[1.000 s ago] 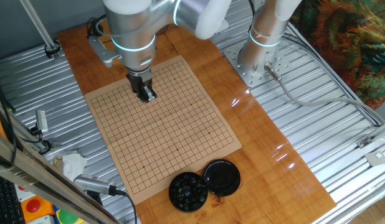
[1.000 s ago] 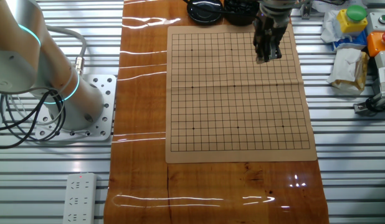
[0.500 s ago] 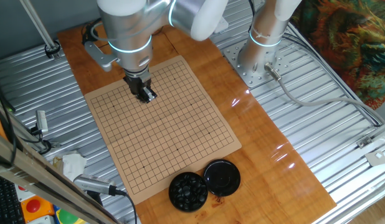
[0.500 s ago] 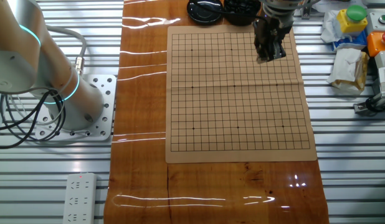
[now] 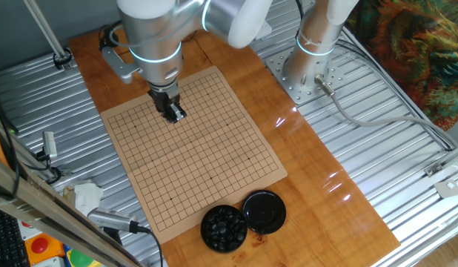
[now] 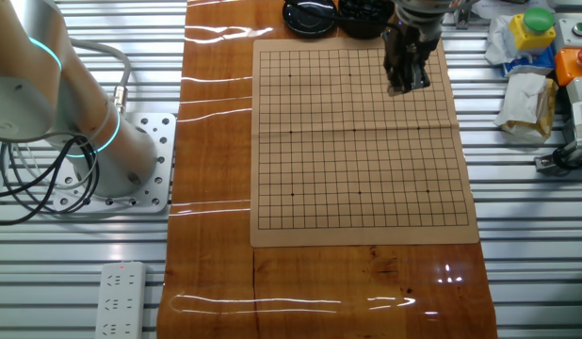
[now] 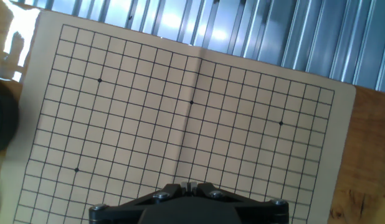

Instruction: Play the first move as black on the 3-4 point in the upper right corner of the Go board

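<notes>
Black stone: no single stone can be made out on the Go board [image 5: 214, 163], whose grid is bare in all three views. If one has been picked up, it is hidden between the fingertips of the hand [image 5: 174, 113]. In the hand view those fingertips [image 7: 183, 186] look drawn nearly together, but whether they are clamped on a stone or merely closed cannot be told.

The hand hangs well above the board, a few lines in from the middle of the board's far side from the bowl in one fixed view (in the other fixed view it sits near the bowl-side corner, so depth is deceptive). The bowl of black stones [image 5: 224, 228] stands just off one short edge of the board, its lid [image 5: 264, 210] beside it, both on the wooden worktop [image 5: 325, 185].

The step in hand appears to be holding still above the board. The next move would call for settling straight down onto the 3-4 intersection, then parting the fingers gently so the stone does not skid off the crossing.
</notes>
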